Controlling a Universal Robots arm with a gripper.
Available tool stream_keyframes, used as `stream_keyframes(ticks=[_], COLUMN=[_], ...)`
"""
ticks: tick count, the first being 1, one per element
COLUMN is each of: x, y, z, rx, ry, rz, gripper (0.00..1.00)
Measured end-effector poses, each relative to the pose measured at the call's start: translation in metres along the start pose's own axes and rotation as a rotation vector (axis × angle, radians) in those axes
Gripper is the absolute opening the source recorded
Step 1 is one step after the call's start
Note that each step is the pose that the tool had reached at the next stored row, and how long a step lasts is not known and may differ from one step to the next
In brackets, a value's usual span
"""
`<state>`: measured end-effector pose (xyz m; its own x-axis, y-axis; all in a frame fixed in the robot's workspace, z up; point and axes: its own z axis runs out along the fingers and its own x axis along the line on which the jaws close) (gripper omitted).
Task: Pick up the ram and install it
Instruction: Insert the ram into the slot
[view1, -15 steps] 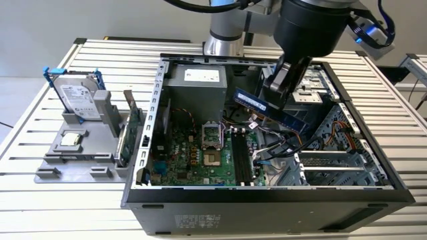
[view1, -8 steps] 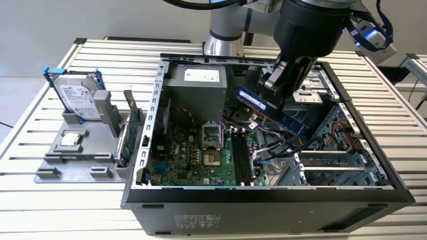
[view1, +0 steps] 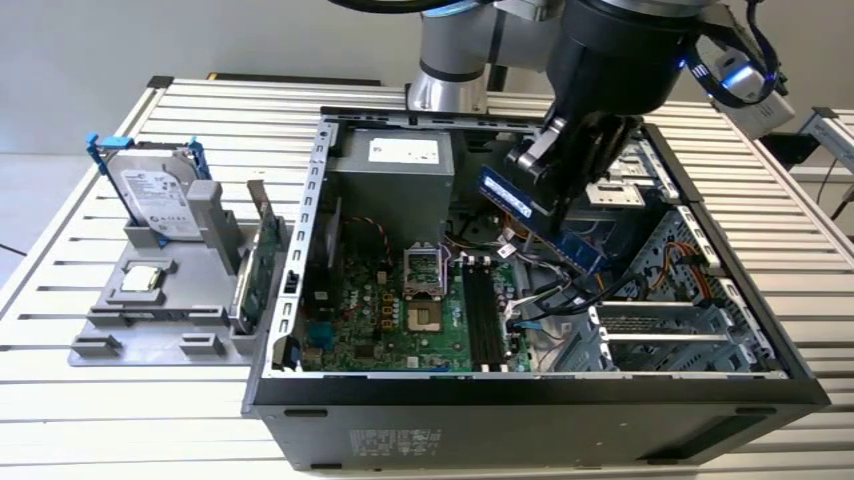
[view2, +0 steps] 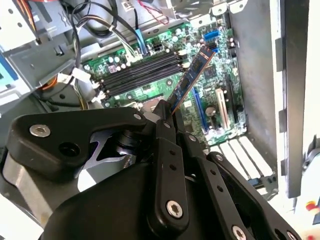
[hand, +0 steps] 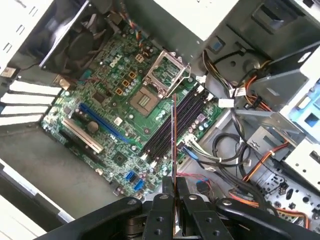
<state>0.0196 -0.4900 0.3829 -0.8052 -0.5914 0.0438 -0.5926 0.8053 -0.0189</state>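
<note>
Overhead in the exterior view, the arm (view1: 627, 50) leans over the open computer case (view1: 534, 400) on the slatted bench (view1: 80, 420); its upper part is cut off by the picture's edge. The jaws are closed tight on the ram (view1: 514, 192), a dark blue strip held tilted in the air over the case's interior. Part of it is hidden behind the dark body of the jaws.

In the second wrist view the ram (view2: 192, 80) runs out from between the black fingers (view2: 167, 150), and its gripped end is hidden between them. The chips on its face are hard to make out. In the first wrist view the ram (hand: 173, 145) shows edge-on as a thin line, pinched between two fingers (hand: 162, 210).

Below it, and clear of it, the black memory slots (hand: 175, 125) lie on the green motherboard (hand: 115, 100) beside the metal processor socket (hand: 145, 97). The ram's free end hangs above the board without touching it. Whether it lines up with any one slot cannot be told.

Loose cables (view1: 561, 300) crowd the case on the exterior view's right. On that view's left, outside the case, a grey fixture (view1: 147, 320) carries a hard drive in a blue frame (view1: 154, 190) and a green expansion card (view1: 267, 240), standing on edge.
</note>
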Motion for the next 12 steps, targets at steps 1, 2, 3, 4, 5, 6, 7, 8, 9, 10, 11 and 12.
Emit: stream_keyframes(ticks=[1, 2, 3, 4, 5, 6, 7, 8, 9, 10, 11, 12], x=[0.0000, 0.0000, 0.0000, 0.0000, 0.0000, 0.0000, 0.0000, 0.0000, 0.0000, 0.0000, 0.0000, 0.0000], y=[0.0000, 0.0000, 0.0000, 0.0000, 0.0000, 0.0000, 0.0000, 0.0000, 0.0000, 0.0000, 0.0000, 0.0000], z=[0.0000, 0.0000, 0.0000, 0.0000, 0.0000, 0.0000, 0.0000, 0.0000, 0.0000, 0.0000, 0.0000, 0.0000], rx=[-0.0008, -0.0016, -0.0024, -0.0032, -0.0039, -0.0047, -0.0056, -0.0064, -0.0072, -0.0080, -0.0088, -0.0096], ry=[0.0003, 0.0007, 0.0010, 0.0013, 0.0017, 0.0020, 0.0024, 0.0027, 0.0030, 0.0034, 0.0038, 0.0041], rz=[0.019, 0.036, 0.054, 0.073, 0.090, 0.109, 0.127, 0.144, 0.162, 0.182, 0.200, 0.218], gripper=[0.00, 0.00, 0.00, 0.00, 0.00, 0.00, 0.00, 0.00, 0.00, 0.00, 0.00, 0.00])
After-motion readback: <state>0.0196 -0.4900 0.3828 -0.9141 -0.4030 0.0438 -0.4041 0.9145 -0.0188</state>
